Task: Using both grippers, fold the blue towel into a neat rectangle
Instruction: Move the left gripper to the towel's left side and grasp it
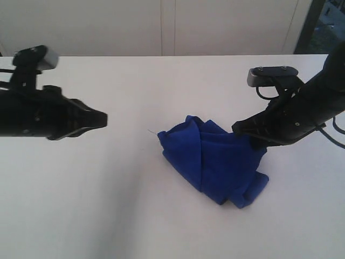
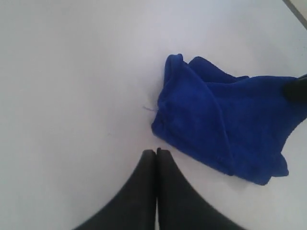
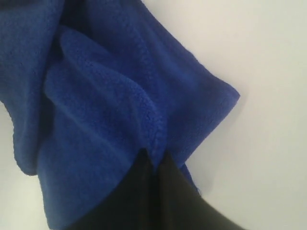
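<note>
The blue towel (image 1: 218, 159) lies crumpled in loose folds on the white table, right of centre. My right gripper (image 1: 242, 132) presses into its upper right side, shut on a fold of the towel (image 3: 153, 143) pinched between its black fingers. The left gripper (image 1: 102, 118) hovers well to the left of the towel, jaws shut with nothing between them; in the left wrist view its tips (image 2: 157, 152) point at bare table just short of the towel (image 2: 225, 124). A small loose thread (image 1: 151, 131) sticks out at the towel's left corner.
The white table (image 1: 108, 205) spreads around the towel. A pale wall panel (image 1: 161, 27) stands behind the table's far edge, and a dark window strip (image 1: 318, 21) sits at the top right.
</note>
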Controlling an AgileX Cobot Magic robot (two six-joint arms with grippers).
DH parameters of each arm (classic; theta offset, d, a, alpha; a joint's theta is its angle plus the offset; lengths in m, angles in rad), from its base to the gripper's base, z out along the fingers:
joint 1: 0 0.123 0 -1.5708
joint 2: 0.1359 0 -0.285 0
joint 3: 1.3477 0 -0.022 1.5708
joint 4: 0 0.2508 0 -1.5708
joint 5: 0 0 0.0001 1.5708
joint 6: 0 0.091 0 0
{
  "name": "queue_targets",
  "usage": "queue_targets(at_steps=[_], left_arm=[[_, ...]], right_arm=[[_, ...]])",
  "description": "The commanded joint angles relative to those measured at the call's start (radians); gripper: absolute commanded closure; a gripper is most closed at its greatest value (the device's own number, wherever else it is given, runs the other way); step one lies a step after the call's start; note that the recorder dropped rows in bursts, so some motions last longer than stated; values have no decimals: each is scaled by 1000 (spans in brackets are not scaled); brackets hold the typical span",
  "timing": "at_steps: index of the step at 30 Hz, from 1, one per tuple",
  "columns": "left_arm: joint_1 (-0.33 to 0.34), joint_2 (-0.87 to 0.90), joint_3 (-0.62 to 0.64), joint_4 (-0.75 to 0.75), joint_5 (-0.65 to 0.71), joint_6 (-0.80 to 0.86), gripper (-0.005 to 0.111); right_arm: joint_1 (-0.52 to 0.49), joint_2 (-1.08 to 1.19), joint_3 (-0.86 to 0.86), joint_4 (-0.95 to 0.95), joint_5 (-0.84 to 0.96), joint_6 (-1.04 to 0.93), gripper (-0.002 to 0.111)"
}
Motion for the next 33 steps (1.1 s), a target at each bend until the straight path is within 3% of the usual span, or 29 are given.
queue_targets(at_steps=[1, 9, 13, 23, 27, 33], left_arm=[[-143, 165, -138, -25, -105, -45, 107], [-236, 376, -320, -25, -106, -56, 107], [-236, 418, -336, -25, -110, -57, 106], [-236, 461, -336, -25, -153, -61, 56], [-236, 461, -336, -25, -222, -61, 47], [-236, 468, -336, -25, -257, -61, 45]], right_arm=[[1, 0, -5, 7, -6, 2, 108], [1, 0, -5, 10, -6, 2, 108], [1, 0, -5, 10, -6, 2, 108], [1, 0, -5, 33, -14, 2, 108], [1, 0, -5, 33, -14, 2, 108], [1, 0, -5, 33, -14, 2, 108]])
